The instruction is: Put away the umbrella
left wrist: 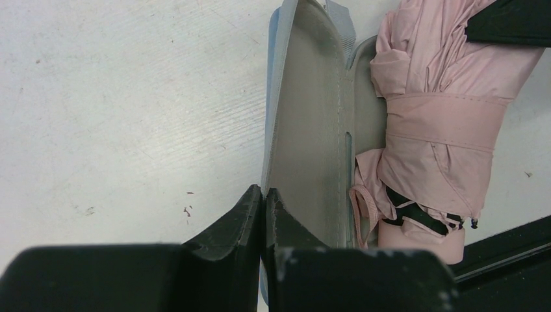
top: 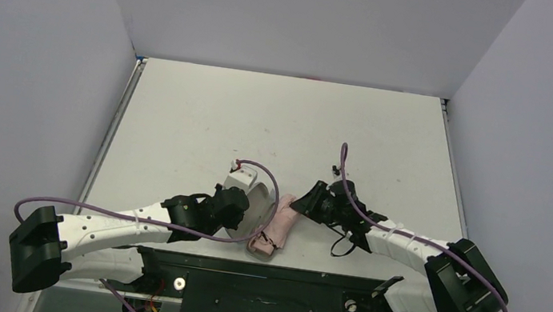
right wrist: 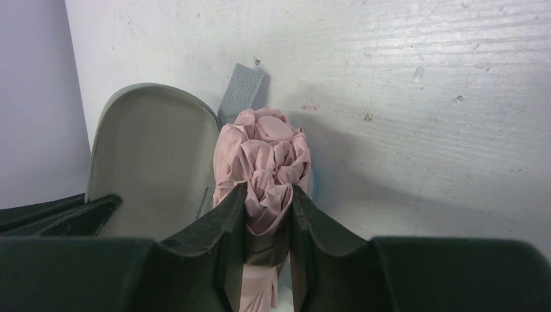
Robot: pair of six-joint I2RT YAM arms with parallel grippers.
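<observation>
The right end effector (right wrist: 268, 195) is clamped on one end of the folded salmon-pink fabric umbrella (right wrist: 263, 153), a finger pressed into the bunched cloth on each side. The left end effector (left wrist: 263, 195) is pinched tight on the rim of the raised lid (left wrist: 305, 130) of the light blue oblong case (right wrist: 153, 156). The umbrella lies just beside that lid, over the case's lower half, near the front edge of the white counter (top: 263, 114) between both arms.
</observation>
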